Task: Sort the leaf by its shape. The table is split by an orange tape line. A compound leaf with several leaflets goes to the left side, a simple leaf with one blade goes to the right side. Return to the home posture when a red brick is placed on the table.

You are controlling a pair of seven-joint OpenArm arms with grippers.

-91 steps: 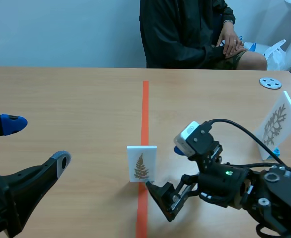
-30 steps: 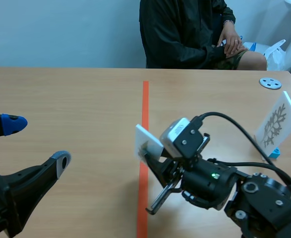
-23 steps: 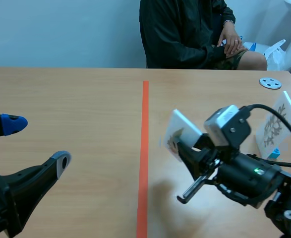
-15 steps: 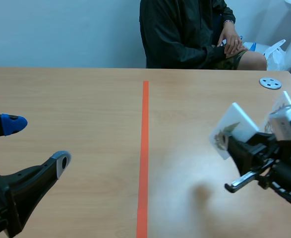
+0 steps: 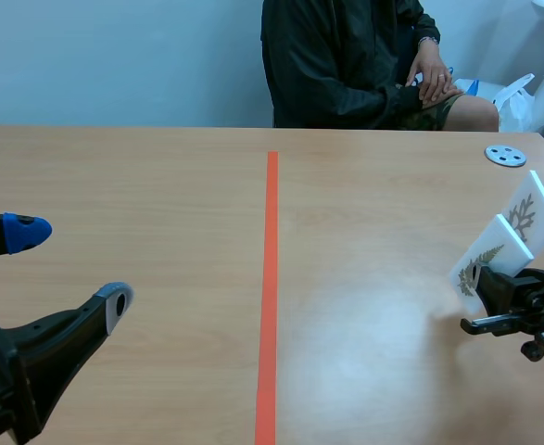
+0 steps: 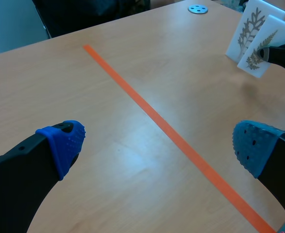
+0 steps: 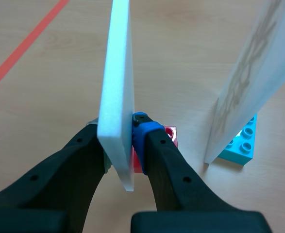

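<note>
A white card with a brown fern-like compound leaf (image 5: 487,261) hangs tilted above the table's far right side, well right of the orange tape line (image 5: 269,297). My right gripper (image 5: 487,282) is shut on its lower part. In the right wrist view the card (image 7: 118,82) is edge-on, pinched in the gripper (image 7: 121,141). A small red block (image 7: 170,135) shows at the card's foot; whether it is attached I cannot tell. My left gripper (image 5: 68,269) stays open low at the left, holding nothing, its fingers wide in its own view (image 6: 157,145).
A second white leaf card (image 5: 529,209) stands just behind the held one, on a light-blue brick (image 7: 240,145). A grey disc (image 5: 505,155) lies at the far right. A person (image 5: 346,56) sits across the table, hands on a knee.
My right arm has carried the fern card from beside the tape line to the far right, beside the standing card. The left arm has not moved.
</note>
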